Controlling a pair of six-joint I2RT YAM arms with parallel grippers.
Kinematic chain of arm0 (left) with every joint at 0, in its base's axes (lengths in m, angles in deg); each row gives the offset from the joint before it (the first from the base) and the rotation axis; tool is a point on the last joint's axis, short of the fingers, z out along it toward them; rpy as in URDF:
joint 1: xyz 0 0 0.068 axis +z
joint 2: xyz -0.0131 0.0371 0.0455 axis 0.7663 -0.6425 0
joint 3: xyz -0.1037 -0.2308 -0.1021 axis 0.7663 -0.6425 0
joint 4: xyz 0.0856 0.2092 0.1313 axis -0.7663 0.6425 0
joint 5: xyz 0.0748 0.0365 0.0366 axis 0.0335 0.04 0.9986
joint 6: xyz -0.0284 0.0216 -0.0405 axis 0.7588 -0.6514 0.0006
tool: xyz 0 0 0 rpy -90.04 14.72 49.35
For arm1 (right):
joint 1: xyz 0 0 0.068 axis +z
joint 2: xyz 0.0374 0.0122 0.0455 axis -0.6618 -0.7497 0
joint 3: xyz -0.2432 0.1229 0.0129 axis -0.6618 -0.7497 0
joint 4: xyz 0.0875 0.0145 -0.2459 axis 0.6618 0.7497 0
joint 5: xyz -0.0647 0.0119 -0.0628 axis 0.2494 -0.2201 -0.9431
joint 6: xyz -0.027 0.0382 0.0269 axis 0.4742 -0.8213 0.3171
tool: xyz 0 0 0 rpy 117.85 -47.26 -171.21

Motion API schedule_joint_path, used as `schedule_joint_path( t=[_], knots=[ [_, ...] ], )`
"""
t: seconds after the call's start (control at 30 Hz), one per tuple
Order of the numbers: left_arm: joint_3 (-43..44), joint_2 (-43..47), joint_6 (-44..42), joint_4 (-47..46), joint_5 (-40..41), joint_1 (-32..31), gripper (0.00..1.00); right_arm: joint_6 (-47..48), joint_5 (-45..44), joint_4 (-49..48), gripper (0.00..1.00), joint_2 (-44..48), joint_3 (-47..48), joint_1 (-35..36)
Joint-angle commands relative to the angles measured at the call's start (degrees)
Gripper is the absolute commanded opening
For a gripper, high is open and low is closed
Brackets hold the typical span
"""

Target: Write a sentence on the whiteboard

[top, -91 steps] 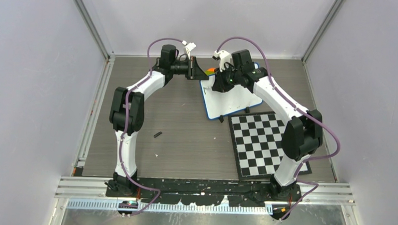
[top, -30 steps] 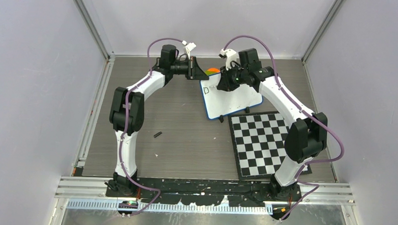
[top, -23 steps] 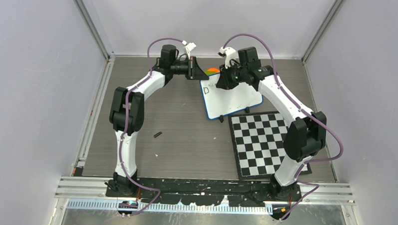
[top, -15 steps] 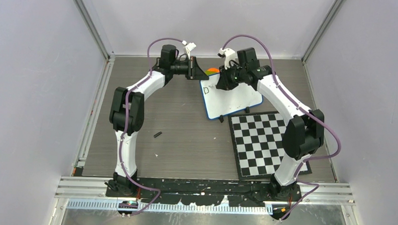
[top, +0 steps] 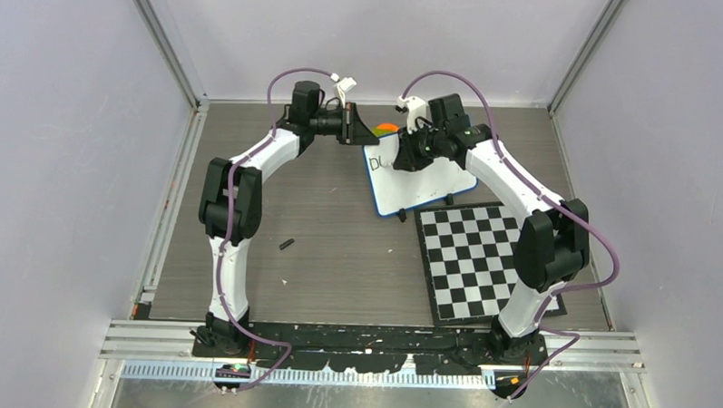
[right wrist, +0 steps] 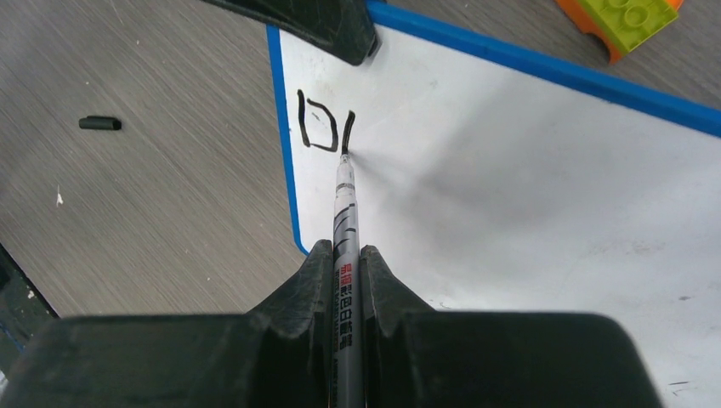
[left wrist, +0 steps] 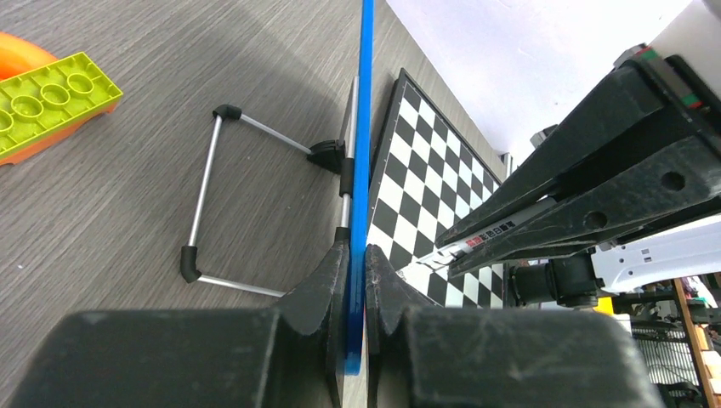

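The top view looks down from high above and behind both arm bases, far off, taking in the whole table point(top: 339, 221); the left wrist view sits close behind the left gripper point(left wrist: 357, 255), facing out past its fingertips, edge-on along the whiteboard point(left wrist: 366, 127) rim pinched between them; the right wrist view looks down between the fingers of the right gripper point(right wrist: 347, 251), along the marker point(right wrist: 345, 204) they clamp, close onto the board's face; both wrist views share the green brick point(left wrist: 51, 98), and each shows the other gripper beyond its fingertips.

Checkered board point(top: 479, 263); green brick point(left wrist: 49, 100) on orange block point(left wrist: 14, 53); black cap point(top: 287, 244).
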Motion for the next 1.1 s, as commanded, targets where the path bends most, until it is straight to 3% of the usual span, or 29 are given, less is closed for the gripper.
schedule_joint_path(
  t=[0.0, 0.7, 1.07],
  knots=[
    [-0.4, 1.2, -0.5, 2.0, 0.4, -0.9, 0.00, 0.9, -1.7, -1.5, 0.00, 2.9, -1.9, 0.2],
    [0.0, 1.0, -0.9, 2.5, 0.3, -0.9, 0.00, 0.2, -2.9, -1.6, 0.00, -0.1, 3.2, -0.2],
    [-0.1, 0.9, -1.0, 2.7, 0.4, -0.9, 0.00, -0.1, -0.9, -0.2, 0.00, 3.4, 1.5, -0.3]
  ],
)
